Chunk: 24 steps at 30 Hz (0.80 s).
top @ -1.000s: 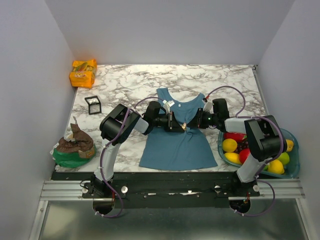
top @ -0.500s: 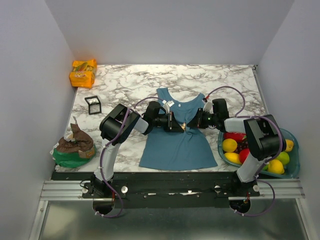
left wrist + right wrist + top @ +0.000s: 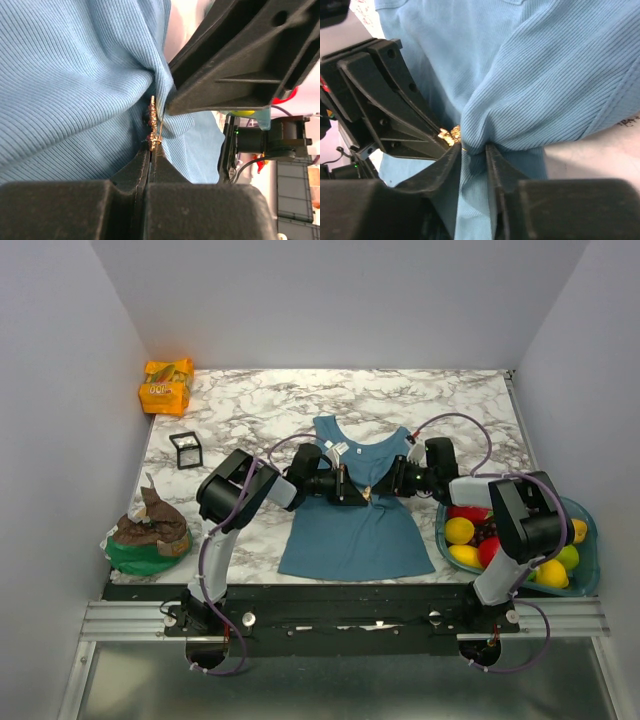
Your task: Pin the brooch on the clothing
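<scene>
Right now both arms meet over the middle of the tank top point(image 3: 350, 535), which lies flat on the marble table point(image 3: 250, 400) with its neck toward the far side. The left gripper point(image 3: 151, 154) has its jaws pressed fully together, and the brooch point(image 3: 153, 122) stands up from their tips, so it appears clamped by its lower end. It is a small gold-toned piece with dark reddish beads, seen edge-on and touching the cloth.

The right gripper point(image 3: 472, 156) comes in from the right, its jaws part-way closed around a gathered fold of the fabric. The ribbing converges into a tight pucker at the tips, which looks like a pinch rather than loose drape.

The reason for this pairing seems plain: soft knit gives way under a pin, so one arm lifts and stiffens a ridge of cloth while the other presents the brooch against it. The brooch sits just left of that ridge, between the two sets of fingers.

Whether the pin has pierced the fabric cannot be told — the fold hides the point.
</scene>
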Available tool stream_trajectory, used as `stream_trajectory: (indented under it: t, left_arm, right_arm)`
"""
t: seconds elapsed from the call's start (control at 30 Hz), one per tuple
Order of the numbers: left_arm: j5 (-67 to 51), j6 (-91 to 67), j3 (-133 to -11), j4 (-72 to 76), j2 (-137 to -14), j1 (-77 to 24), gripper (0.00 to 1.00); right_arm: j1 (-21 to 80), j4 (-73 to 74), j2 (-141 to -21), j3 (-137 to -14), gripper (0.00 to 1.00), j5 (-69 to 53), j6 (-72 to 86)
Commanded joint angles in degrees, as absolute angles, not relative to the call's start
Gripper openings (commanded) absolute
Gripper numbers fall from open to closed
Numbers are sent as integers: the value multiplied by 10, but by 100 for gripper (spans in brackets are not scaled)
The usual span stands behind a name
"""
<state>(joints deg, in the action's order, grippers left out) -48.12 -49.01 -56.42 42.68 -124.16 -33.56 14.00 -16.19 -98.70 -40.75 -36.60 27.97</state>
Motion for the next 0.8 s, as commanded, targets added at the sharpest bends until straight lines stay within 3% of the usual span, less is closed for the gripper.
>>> stream_trajectory:
  t: [0.0, 0.13, 0.27, 0.3, 0.4, 0.47, 0.5, 0.6, 0.63, 0.77]
  left_arm:
    - [-456, -454, -557, 389, -1211, -340, 0]
    - [-446, -440, -558, 364, -1197, -339, 5]
    - [-428, -411, -564, 324, -1172, -339, 35]
    - [-425, -407, -567, 316, -1161, -339, 47]
    - [-407, -385, -569, 282, -1134, -335, 64]
    - [-391, -366, -568, 250, -1117, -327, 70]
    - [-384, -360, -569, 237, -1098, -325, 79]
    - [-354, -328, -577, 172, -1059, -310, 89]
    - [-344, -318, -579, 130, -1049, -308, 99]
    - [-268, -269, -610, 1, -1003, -297, 99]
  right_arm:
    - [145, -171, -955, -401, 39, -371, 284]
    - [144, -157, -923, -401, 47, -366, 283]
    - [145, -135, -889, -399, 50, -357, 278]
    - [144, -126, -882, -398, 51, -356, 274]
    - [144, -101, -846, -398, 52, -350, 268]
    - [145, -87, -828, -401, 52, -345, 265]
    - [145, -70, -809, -404, 53, -342, 260]
    - [145, -31, -777, -416, 53, -328, 250]
    - [145, -20, -770, -420, 53, -318, 246]
    - [145, 39, -751, -453, 54, -271, 229]
